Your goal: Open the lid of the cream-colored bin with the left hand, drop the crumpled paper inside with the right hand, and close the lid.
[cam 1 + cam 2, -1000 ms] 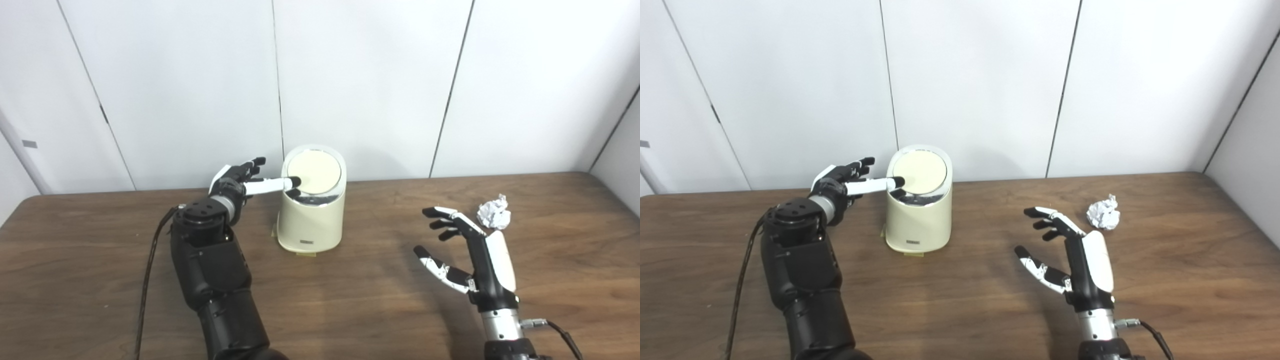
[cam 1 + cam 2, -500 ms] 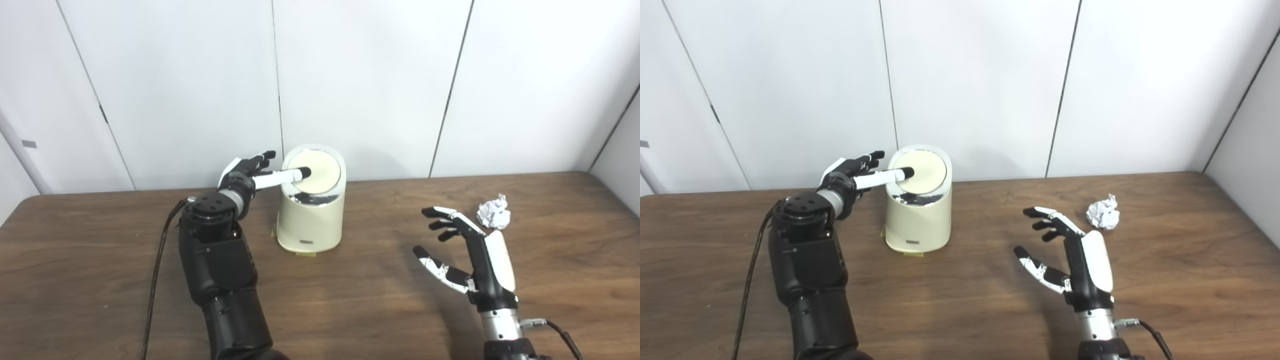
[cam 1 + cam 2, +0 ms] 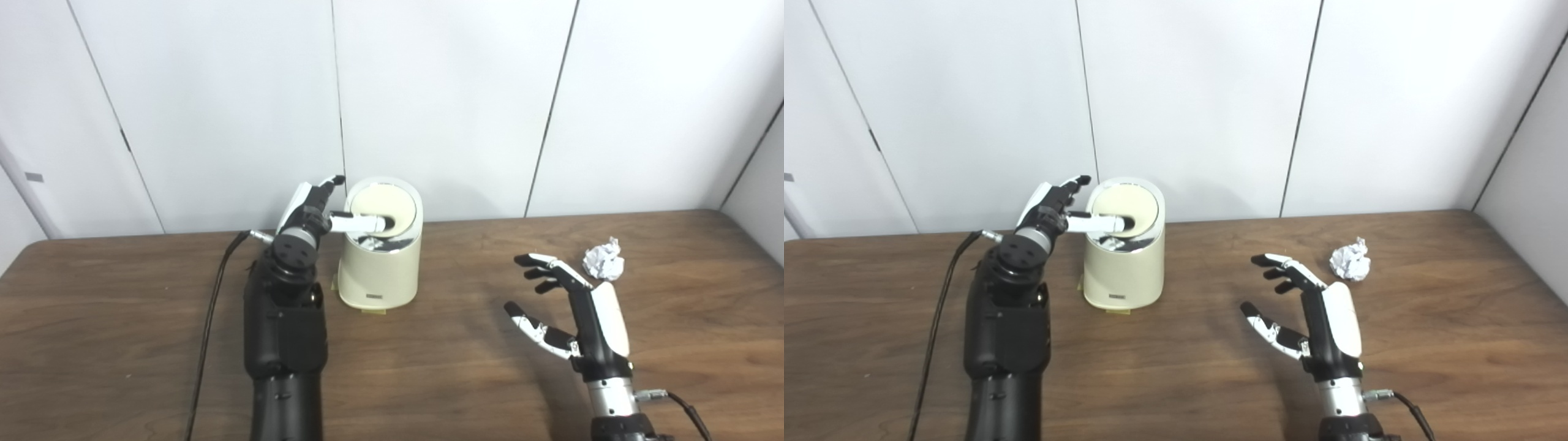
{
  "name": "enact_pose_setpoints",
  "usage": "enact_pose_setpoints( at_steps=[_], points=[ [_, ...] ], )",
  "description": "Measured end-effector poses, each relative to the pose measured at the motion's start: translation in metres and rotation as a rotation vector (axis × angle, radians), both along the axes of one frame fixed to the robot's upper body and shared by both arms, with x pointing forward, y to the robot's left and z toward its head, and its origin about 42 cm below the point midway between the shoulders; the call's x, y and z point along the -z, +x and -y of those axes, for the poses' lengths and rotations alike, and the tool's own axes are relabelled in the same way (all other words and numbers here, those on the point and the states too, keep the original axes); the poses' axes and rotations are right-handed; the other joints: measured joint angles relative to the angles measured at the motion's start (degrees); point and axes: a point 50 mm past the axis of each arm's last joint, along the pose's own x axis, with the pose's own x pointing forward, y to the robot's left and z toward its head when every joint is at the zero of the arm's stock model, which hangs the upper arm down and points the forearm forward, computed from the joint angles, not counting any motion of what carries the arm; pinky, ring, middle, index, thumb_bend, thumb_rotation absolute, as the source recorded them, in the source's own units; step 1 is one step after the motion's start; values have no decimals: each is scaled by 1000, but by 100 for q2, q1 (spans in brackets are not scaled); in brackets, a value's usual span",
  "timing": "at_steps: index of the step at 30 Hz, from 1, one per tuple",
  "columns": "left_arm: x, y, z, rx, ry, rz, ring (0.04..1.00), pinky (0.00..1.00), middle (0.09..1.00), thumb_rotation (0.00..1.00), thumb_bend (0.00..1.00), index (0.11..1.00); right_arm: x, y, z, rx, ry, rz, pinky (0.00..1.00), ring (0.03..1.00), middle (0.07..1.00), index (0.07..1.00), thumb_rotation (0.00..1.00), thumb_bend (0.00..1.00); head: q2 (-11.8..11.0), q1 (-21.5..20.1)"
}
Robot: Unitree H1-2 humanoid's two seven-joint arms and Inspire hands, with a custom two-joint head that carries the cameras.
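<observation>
Near the back edge of the wooden table (image 3: 122, 318) stands the cream-colored bin (image 3: 380, 269); the left hand (image 3: 315, 208), open, lays one finger across its lid (image 3: 383, 205). Right of the bin, bare wood separates the spread, empty right hand (image 3: 576, 312) from the crumpled paper (image 3: 604, 259) just beyond it.

This looks like a robot test lab rather than a home: a bare wooden table (image 3: 429, 367) pushed against plain white wall panels (image 3: 441, 104) with dark seams, black cabling (image 3: 208, 331) trailing across the tabletop, no furnishings or decoration.
</observation>
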Motion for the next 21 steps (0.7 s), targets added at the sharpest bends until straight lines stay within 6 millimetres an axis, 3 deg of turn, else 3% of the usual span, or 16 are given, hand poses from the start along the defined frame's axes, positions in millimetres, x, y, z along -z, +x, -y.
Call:
enact_pose_setpoints(
  at_steps=[4, 10, 21],
  points=[
    [0, 4, -10, -31, 140, 60, 1000, 1000, 1000, 161, 983, 1000, 0, 0, 0, 7, -4, -8, 491, 625, 705, 681, 82, 308, 9, 9],
    [0, 6, -9, -42, 220, 106, 1000, 1000, 1000, 27, 971, 1000, 1, 0, 0, 7, -4, -9, 510, 641, 707, 685, 104, 305, 9, 9],
    [-2, 8, -9, -45, 304, 185, 1000, 1000, 1000, 19, 968, 1000, 1, 0, 1, 6, -4, -11, 497, 632, 705, 687, 97, 308, 35, 9]
  ],
)
